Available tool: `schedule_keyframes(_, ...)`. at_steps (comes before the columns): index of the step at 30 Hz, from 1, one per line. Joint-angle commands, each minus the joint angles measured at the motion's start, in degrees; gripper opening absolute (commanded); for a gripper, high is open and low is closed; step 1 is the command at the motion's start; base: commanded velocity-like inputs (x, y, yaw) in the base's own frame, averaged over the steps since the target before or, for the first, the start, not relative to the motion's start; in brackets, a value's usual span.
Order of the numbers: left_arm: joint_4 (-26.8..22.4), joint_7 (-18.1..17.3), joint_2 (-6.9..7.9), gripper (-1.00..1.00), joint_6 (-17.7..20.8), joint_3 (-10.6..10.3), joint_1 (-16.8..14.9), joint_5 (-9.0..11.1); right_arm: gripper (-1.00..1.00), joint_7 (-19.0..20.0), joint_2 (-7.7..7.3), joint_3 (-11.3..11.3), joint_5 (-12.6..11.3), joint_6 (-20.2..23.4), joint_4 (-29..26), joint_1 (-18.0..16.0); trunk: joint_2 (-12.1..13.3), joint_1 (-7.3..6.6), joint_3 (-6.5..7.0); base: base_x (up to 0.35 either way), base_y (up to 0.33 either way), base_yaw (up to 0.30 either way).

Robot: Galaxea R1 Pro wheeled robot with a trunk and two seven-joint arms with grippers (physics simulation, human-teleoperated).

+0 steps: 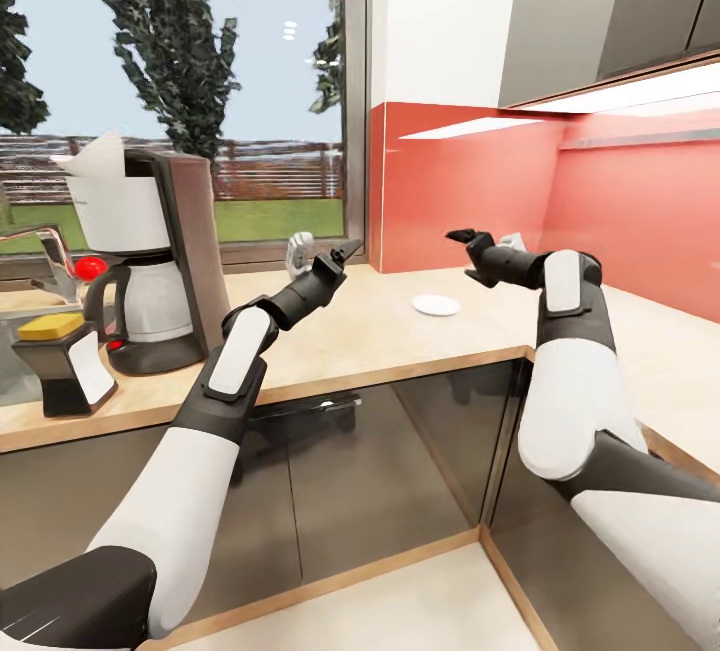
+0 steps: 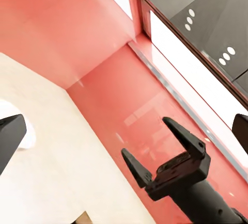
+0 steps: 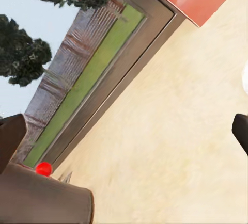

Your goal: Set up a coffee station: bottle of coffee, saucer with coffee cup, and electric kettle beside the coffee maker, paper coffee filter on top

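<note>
Left end effector (image 1: 338, 258) raised over the desk (image 1: 370, 331), fingers apart, nothing held; right end effector (image 1: 468, 238) likewise apart and empty, above the saucer (image 1: 436, 305). Coffee maker (image 1: 150, 251) well left of the saucer, filter (image 1: 95, 156) on top. Sponge in a holder (image 1: 62, 361) just left of the maker.

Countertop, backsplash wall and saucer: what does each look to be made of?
Countertop: pale beige wood-look surface, matte, faint grain; laminate or real wood cannot be told. Backsplash wall: glossy red panel, glass or lacquer perhaps, mirroring the cabinet light strip. Saucer: smooth plain white, likely ceramic, though the render leaves it open.
</note>
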Motion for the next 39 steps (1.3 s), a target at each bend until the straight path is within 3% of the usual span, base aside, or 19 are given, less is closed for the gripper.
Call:
schedule_keyframes(1,0.01,-0.04,-0.02,1.0,0.24,0.08,-0.04,0.14,1.0,-1.33,0.38,-0.27,-1.44,0.31,-1.22,0.0,-0.03,0.0,-0.07,0.0,0.0,0.0)
schedule_keyframes(2,0.02,-0.01,-0.02,1.0,0.24,0.09,-0.04,0.14,1.0,-4.17,0.85,-0.25,-4.41,0.38,-3.4,0.2,-0.03,0.0,-0.07,0.0,0.0,0.0)
schedule_keyframes(5,0.08,0.05,-0.02,1.0,0.24,0.12,-0.04,0.14,1.0,-6.79,1.28,0.14,-7.15,0.54,-5.91,0.73,-0.03,0.0,-0.07,0.0,0.0,0.0)
schedule_keyframes(7,0.11,0.08,-0.02,1.0,0.24,0.13,-0.04,0.14,1.0,-8.12,1.52,2.03,-8.79,0.76,-7.56,1.74,-0.03,0.0,-0.07,0.0,0.0,0.0)
schedule_keyframes(8,0.12,0.09,-0.02,1.0,0.24,0.13,-0.04,0.14,1.0,-8.94,1.66,6.71,-12.31,0.89,-10.23,4.23,-0.03,0.0,-0.07,0.0,0.0,0.0)
schedule_keyframes(9,0.13,0.09,-0.02,1.0,0.24,0.14,-0.04,0.14,1.0,-9.05,1.67,8.3,-13.79,0.91,-11.25,4.99,-0.03,0.0,-0.07,0.0,0.0,0.0)
schedule_keyframes(10,0.13,0.09,-0.02,1.0,0.24,0.14,-0.04,0.14,1.0,-9.29,1.67,11.87,-17.28,0.93,-13.85,6.45,-0.03,0.0,-0.07,0.0,0.0,0.0)
schedule_keyframes(11,0.13,0.09,-0.02,1.0,0.24,0.14,-0.04,0.14,1.0,-9.46,1.67,13.72,-19.17,0.94,-15.27,7.13,-0.03,0.0,-0.07,0.0,0.0,0.0)
schedule_keyframes(12,0.13,0.1,-0.02,1.0,0.24,0.17,-0.04,0.14,1.0,-10.72,1.58,18.14,-24.72,0.94,-19.11,8.96,-0.03,0.0,-0.07,0.0,0.0,0.0)
schedule_keyframes(13,0.19,0.1,-0.02,1.0,0.24,0.21,-0.04,0.14,1.0,-15.5,1.22,20.92,-31.09,0.96,-22.12,10.35,-0.03,0.0,-0.07,0.0,0.0,0.0)
schedule_keyframes(16,0.21,0.1,-0.02,1.0,0.24,0.22,-0.02,0.14,1.0,-18.59,0.84,21.96,-34.66,0.97,-23.62,10.95,-0.03,0.0,-0.07,0.0,0.0,0.0)
schedule_keyframes(17,0.22,0.1,-0.02,1.0,0.24,0.22,-0.01,0.14,1.0,-19.02,0.65,22.11,-35.14,0.97,-23.83,11.06,-0.03,0.0,-0.07,0.0,0.0,0.0)
schedule_keyframes(18,0.22,0.1,-0.02,1.0,0.24,0.19,0.0,0.14,1.0,-20.19,-1.28,22.5,-36.46,0.94,-24.33,12.27,-0.03,0.0,-0.07,0.037,-0.03,0.0)
schedule_keyframes(23,0.45,0.1,-0.02,1.0,0.24,0.15,0.02,0.14,1.0,-20.63,-2.54,22.54,-36.92,0.9,-24.53,13.06,-0.03,0.0,-0.07,0.133,-0.108,0.0)
schedule_keyframes(39,2.13,0.1,-0.02,1.0,0.24,0.14,-0.03,0.14,1.0,-20.94,-2.98,22.43,-36.69,0.67,-24.16,14.7,-0.03,0.0,-0.07,0.13,-0.092,0.0)
